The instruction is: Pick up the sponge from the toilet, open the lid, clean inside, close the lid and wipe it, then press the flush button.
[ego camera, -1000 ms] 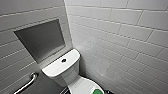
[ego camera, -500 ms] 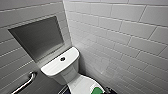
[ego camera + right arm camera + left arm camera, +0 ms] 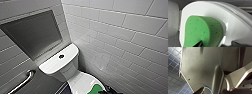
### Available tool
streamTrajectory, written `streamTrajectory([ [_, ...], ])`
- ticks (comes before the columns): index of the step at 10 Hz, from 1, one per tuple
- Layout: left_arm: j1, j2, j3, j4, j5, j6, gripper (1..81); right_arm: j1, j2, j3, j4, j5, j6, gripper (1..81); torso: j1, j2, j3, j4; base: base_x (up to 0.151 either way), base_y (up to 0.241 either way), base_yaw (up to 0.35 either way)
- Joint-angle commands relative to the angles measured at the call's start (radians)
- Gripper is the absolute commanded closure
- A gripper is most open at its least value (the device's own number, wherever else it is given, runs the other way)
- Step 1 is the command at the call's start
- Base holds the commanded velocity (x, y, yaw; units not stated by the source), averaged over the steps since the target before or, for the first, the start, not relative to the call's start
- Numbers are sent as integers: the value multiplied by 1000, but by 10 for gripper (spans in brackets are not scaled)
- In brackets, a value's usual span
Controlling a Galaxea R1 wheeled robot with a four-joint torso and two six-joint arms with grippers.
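Crowding the lid [image 3: 79, 83] and sponge [image 3: 96, 89]: tiled wall [image 3: 125, 37], tank [image 3: 58, 63], grab bar [image 3: 23, 82].

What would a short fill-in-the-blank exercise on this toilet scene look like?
1. The sponge lying on the lid is bright ____.
2. The lid itself is ____ in colour.
3. The small dark round thing in the middle of the tank top is the flush ____.
Missing words: green; white; button.
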Motion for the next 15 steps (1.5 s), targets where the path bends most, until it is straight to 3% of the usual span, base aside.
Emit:
streamTrajectory([
  [1, 8, -7, 3, -8, 78, 1, 10, 96, 4, 90, -14, -55, -11, 10, 0, 0, 0, 0, 0, 0, 0],
  [6, 8, -3, 3, -6, 76, 3, 10, 93, -122, 314, -20, -46, -8, 10, 0, 0, -1, 0, 0, 0, 0],
  [15, 8, -3, 0, -9, 75, 3, 10, 120, 82, 113, -23, -70, -8, 10, 0, 0, -1, 0, 0, 0, 0],
])
